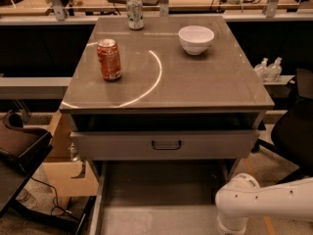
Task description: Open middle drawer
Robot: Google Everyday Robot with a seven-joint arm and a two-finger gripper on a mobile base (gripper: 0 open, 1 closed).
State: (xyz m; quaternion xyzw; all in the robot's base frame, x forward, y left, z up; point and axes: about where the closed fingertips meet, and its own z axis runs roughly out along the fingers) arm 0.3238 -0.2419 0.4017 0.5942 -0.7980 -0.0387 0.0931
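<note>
A grey drawer front [122, 146] with a small dark loop handle [166, 144] at its centre sits just below the tabletop, with a dark gap above it. I take it for the top drawer. It juts slightly forward of the cabinet. Below it, a lower drawer [161, 199] is pulled far out and shows its bare grey floor. Only a white arm segment [264, 204] shows at the bottom right, beside that open lower drawer. My gripper is out of view, past the frame's lower edge.
On the grey tabletop [195, 82] stand a red can [109, 59], a green-white can [135, 12] at the back and a white bowl [196, 39]. A cardboard box [63, 175] and a dark bag [19, 146] are at the left. A black chair [296, 131] stands at the right.
</note>
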